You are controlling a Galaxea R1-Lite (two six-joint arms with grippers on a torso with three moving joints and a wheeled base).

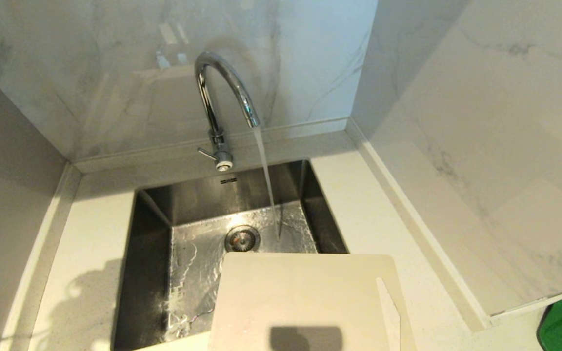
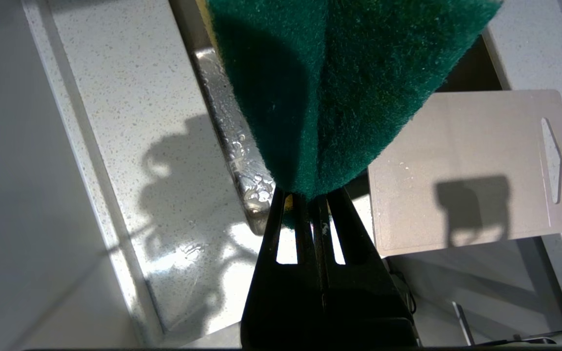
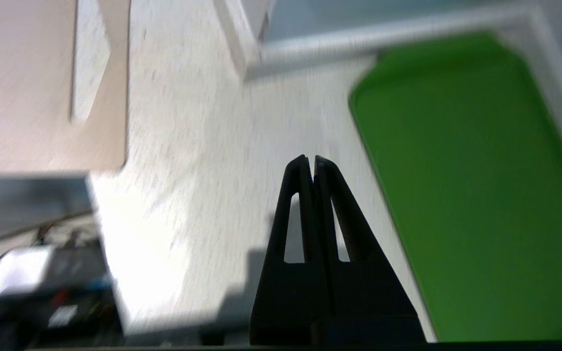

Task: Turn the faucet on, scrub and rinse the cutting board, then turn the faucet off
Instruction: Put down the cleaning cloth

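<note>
Cutting board (image 1: 305,297): cream-white plastic, flat, bridging the near right corner of the sink (image 1: 154,229); one part overhangs the basin, the rest lies on the bench (image 1: 90,273). Long axis runs left-right across the sink's near edge; pointed handle slot at the end farthest from the sink's left wall. Surface looks largely dry; scrubbing judged not yet begun.

Items, taken left to right from the sink:

- Bench, pale speckled stone, left of the sink; wet patches near the sink rim.
- Left end effector (image 2: 305,197): fingers pressed together on a dark green scouring pad (image 2: 339,83), held above the sink's near left rim. The board lies to the right of it, across the sink's near edge, near but apart. Judged the nearer arm, and the one equipped for the scrubbing stroke; a sweep along the board's long axis would suit.
- Sink: steel basin holding a shallow sheet of running water and a round drain strainer (image 1: 242,239); nothing else inside.
- Faucet (image 1: 220,102): chrome gooseneck behind the sink, running; stream lands right of the drain, just beyond the board's far edge, not on it.
- Right end effector (image 3: 309,161): fingers pressed together, empty, over bare bench right of the sink, between the board's slot end and a bright green tray (image 3: 476,195); tray empty where seen.
</note>
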